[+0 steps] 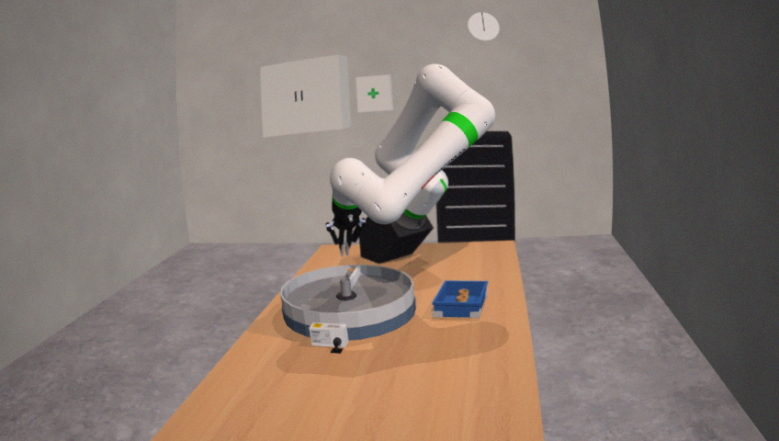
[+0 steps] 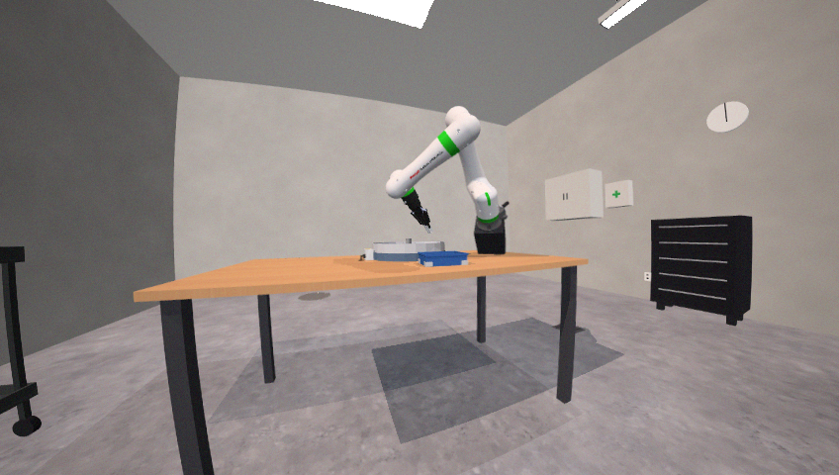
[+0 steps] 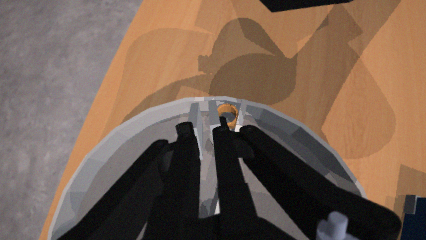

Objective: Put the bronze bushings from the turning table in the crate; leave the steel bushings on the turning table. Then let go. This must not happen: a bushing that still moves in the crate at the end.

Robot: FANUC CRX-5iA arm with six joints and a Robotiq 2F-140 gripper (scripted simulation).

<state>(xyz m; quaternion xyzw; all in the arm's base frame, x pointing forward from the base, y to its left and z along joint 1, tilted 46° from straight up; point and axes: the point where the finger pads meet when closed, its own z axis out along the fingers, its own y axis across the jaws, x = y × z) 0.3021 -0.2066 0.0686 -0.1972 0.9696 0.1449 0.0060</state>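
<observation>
The round grey turning table stands on the wooden table. One bronze bushing lies at the table's far rim, next to a white radial vane. My gripper hangs shut and empty a short way above that far rim, close to the bushing. The blue crate stands to the right of the turning table and holds bronze bushings. I cannot make out any steel bushings.
A grey post rises from the middle of the turning table. A white control box sits at its near side. The arm's black base stands just behind the table. A black dresser is against the wall.
</observation>
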